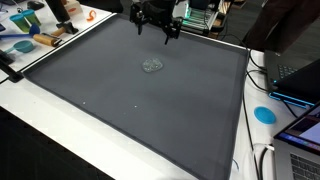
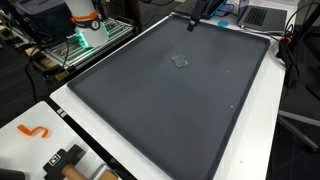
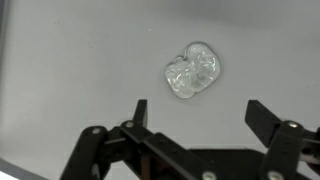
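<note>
clear lump (image 3: 192,74), perhaps plastic, just beyond spread fingers (image 3: 140,112), apart

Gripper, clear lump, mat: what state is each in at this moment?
gripper: open, empty, hanging above the mat, touching nothing.
clear crumpled lump: lying on the mat, apart from the fingers, not held.
grey mat: spread flat on the white table.

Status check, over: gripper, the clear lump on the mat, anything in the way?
Gripper open, empty, above mat. Clear lump untouched, apart from jaws. Nothing between them.
</note>
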You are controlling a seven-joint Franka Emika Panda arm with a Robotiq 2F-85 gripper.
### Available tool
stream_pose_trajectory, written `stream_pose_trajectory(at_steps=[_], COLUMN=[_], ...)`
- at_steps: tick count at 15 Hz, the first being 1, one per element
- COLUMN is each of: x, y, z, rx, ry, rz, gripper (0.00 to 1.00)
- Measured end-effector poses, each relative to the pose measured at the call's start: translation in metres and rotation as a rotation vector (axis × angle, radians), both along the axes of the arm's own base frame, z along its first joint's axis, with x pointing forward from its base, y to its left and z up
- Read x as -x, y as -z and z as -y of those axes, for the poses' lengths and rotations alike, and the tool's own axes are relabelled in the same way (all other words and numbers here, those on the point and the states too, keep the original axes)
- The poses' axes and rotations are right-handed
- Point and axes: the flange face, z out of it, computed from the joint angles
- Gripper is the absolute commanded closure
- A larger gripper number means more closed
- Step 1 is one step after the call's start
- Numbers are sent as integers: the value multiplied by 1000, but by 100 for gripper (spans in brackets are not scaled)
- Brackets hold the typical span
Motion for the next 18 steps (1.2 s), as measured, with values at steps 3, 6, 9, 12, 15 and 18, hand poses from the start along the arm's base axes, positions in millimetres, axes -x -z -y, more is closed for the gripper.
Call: stream_pose_trajectory(at_steps=[3,6,9,12,15,18], x=[-4,-4,-2,3,9,13], y=[-4,-12,-25,-41,-59,-74], z=[24,46,57,60,60,60], rx=[-87,-147,-177,-187,-191,-194], ry=[90,160,192,203,220,236], rz=[27,66,118,163,198,224], gripper=[0,0,0,0,0,0])
